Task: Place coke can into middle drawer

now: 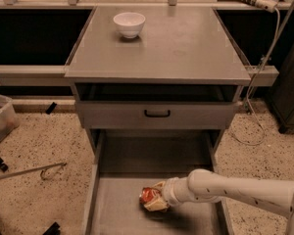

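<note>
The coke can (147,195) is small, red-orange and dented, and it sits low in the open middle drawer (116,210), near the middle of its flat grey floor. My gripper (155,201) reaches in from the right on a white arm and is opening around the coke can, with its pale fingers (158,205) around the can's right side. I cannot tell whether the can touches the drawer floor.
The closed grey drawer front with a black handle (157,113) is above the open drawer. A white bowl (129,23) stands on the cabinet top (186,48). Cables hang at the right (257,102). A bin (1,119) and a metal rod (29,171) are on the speckled floor at the left.
</note>
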`<state>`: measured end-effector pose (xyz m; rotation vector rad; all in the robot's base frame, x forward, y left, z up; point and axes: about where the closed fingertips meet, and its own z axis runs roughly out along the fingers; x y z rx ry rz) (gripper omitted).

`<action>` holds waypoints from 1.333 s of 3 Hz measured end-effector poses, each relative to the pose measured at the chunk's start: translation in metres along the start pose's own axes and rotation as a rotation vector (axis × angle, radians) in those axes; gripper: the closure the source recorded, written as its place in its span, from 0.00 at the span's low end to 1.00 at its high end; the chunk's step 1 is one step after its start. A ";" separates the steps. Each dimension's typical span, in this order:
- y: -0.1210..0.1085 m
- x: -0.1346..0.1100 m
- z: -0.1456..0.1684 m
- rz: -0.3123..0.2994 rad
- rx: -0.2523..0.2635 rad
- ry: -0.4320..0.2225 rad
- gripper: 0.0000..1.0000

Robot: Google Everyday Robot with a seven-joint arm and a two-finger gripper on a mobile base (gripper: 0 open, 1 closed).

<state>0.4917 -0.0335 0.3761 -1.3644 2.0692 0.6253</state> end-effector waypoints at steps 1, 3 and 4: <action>0.000 0.000 0.000 0.000 0.000 0.000 0.35; 0.000 0.000 0.000 0.000 0.000 0.000 0.00; 0.000 0.000 0.000 0.000 0.000 0.000 0.00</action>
